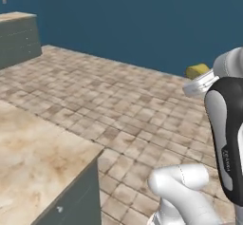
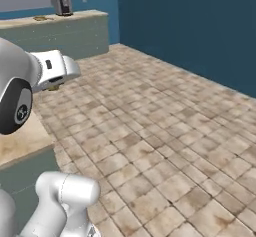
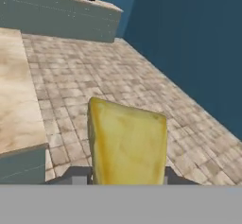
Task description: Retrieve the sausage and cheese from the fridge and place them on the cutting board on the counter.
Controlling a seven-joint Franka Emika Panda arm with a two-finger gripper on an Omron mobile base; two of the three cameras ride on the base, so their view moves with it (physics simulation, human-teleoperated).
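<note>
A yellow chunk of cheese (image 3: 127, 142) sits between my two dark fingertips, and my gripper (image 3: 125, 176) is shut on it. From the left base view the cheese (image 1: 197, 70) pokes out past the white hand, high above the tiled floor. The beige marbled counter (image 1: 33, 148) lies low at the left, beside the arm; its edge also runs along the left of the hand view, where the counter (image 3: 14, 100) is below and left of the cheese. The sausage and the fridge are out of view.
A tiled floor (image 2: 160, 131) stretches ahead to a dark blue wall (image 2: 190, 26). A second grey-green counter (image 2: 55, 31) stands at the far wall with a dark appliance (image 2: 62, 4) on it.
</note>
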